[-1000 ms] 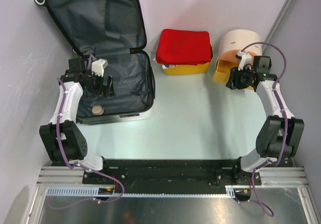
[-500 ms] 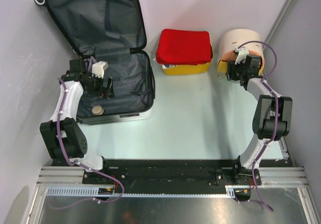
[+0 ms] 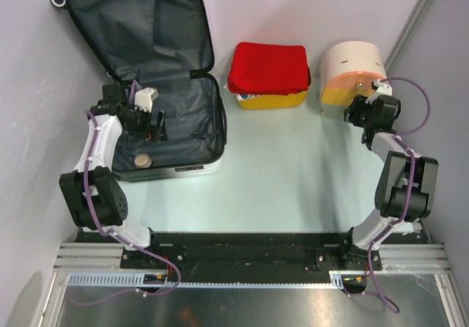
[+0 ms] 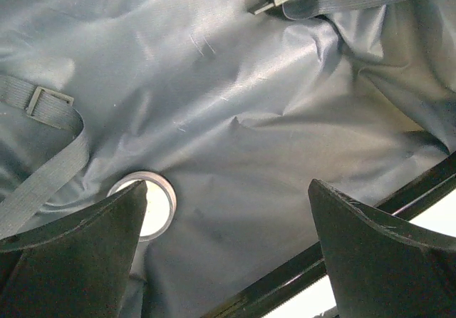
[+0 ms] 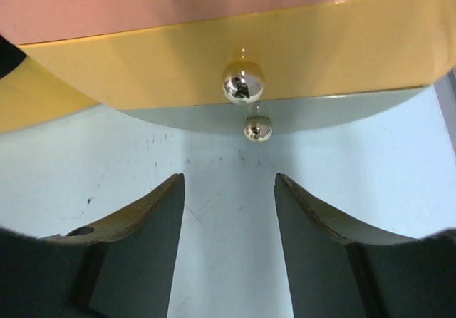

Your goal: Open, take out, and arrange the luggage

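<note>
two arms, two sets of jaws. my left jaws hang spread wide and empty inside the one luggage [image 3: 187,118], which lies open at the far left of the tabletop [image 3: 293,173], with one round disc [image 4: 160,205] on its lining beside them. my right jaws, parted and holding nothing, face the knob [image 5: 243,83] of the one drawer box [image 3: 355,61]. one yellow basket [image 3: 271,101] stands between luggage and box.
</note>
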Tool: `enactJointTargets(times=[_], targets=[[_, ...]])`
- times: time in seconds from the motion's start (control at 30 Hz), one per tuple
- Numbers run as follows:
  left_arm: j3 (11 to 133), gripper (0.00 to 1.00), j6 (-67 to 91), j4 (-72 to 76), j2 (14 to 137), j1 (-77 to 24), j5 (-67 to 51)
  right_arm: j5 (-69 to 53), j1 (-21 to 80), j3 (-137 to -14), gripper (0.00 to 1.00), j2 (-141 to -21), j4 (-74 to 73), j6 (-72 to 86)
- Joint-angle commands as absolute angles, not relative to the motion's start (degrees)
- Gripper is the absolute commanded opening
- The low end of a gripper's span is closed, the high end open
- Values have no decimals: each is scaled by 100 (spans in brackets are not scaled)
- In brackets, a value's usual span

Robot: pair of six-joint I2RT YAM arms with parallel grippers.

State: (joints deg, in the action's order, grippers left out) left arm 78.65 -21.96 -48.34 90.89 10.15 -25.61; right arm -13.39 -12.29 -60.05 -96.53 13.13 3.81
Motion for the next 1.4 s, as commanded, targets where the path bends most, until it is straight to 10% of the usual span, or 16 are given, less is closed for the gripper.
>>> enactJointTargets(times=[0.0,0.97,1.23,1.37], targets=[[8174,100,-2145,-4843,9141,1046,-2663,-1064,-1230,-5669,59,-9536,2179,1230],[8473,100,-2162,-5054,9149,1046,-2364,-949,-1336,-6301,50,-11557,3894,1872],[8473,100,-2232,-5062,9158,1046,-2311,-1292,-1380,-6197,3,-11435,3736,2118],[8455,100,-2302,-5054,9176,1046,-2347,-1371,-1380,-5784,0,-11066,3630,2171]])
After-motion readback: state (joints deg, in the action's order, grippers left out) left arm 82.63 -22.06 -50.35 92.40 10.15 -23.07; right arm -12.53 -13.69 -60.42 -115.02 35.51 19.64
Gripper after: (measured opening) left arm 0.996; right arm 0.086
